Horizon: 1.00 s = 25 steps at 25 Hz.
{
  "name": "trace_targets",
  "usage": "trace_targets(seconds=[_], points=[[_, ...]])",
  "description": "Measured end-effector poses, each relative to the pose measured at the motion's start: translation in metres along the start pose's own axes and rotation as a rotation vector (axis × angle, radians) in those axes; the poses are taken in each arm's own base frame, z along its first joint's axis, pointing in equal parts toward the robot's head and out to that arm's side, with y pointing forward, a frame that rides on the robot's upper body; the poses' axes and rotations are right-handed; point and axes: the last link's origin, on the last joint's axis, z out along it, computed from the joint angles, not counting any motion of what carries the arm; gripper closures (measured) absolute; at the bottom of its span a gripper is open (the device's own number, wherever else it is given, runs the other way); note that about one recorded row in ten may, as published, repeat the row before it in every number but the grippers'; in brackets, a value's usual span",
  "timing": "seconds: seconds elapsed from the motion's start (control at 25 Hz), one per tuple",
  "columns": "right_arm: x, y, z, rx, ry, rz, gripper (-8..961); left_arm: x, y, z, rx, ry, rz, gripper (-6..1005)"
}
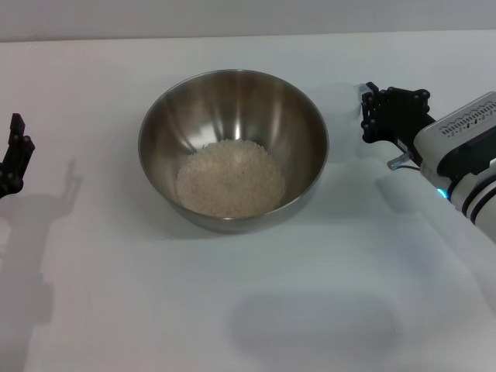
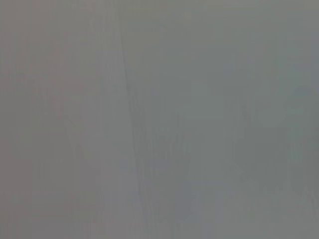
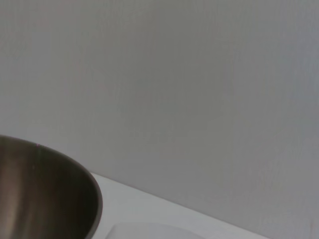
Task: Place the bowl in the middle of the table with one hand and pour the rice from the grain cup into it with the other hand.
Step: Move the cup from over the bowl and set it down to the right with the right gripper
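Note:
The steel bowl point(image 1: 232, 147) stands on the white table point(image 1: 232, 310) near its middle. The rice point(image 1: 230, 180) lies in a loose heap on the bowl's bottom. My right gripper point(image 1: 370, 110) hovers just right of the bowl low over the table. It looks shut on the clear grain cup point(image 1: 363, 91), of which only a faint clear edge shows. The bowl's rim point(image 3: 45, 194) also shows in the right wrist view, beside a pale edge that may be the cup. My left gripper point(image 1: 17, 151) is at the table's far left edge, open, empty and well apart from the bowl.
A pale wall point(image 1: 232, 15) runs along the table's far edge. The left wrist view shows only a blank grey surface. Bare tabletop lies in front of the bowl and on both sides of it.

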Motion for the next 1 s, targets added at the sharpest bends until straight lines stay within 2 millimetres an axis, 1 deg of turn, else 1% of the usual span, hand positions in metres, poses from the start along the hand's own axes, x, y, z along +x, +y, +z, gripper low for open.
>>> trace_targets(seconds=[0.36,0.52,0.76,1.0], points=[[0.003,0.000,-0.002,0.002,0.010,0.006,858,0.000,0.000,0.000,-0.001,-0.001,0.000,174],[0.005,0.003,-0.007,0.005,0.004,0.019,856,0.000,0.000,0.000,-0.001,0.000,0.000,174],[0.012,0.002,-0.017,0.019,-0.005,0.037,667,0.001,0.001,0.003,-0.005,0.006,-0.001,174],[0.016,0.002,-0.026,0.033,-0.021,0.049,636,0.002,0.002,0.004,-0.007,0.010,-0.001,174]])
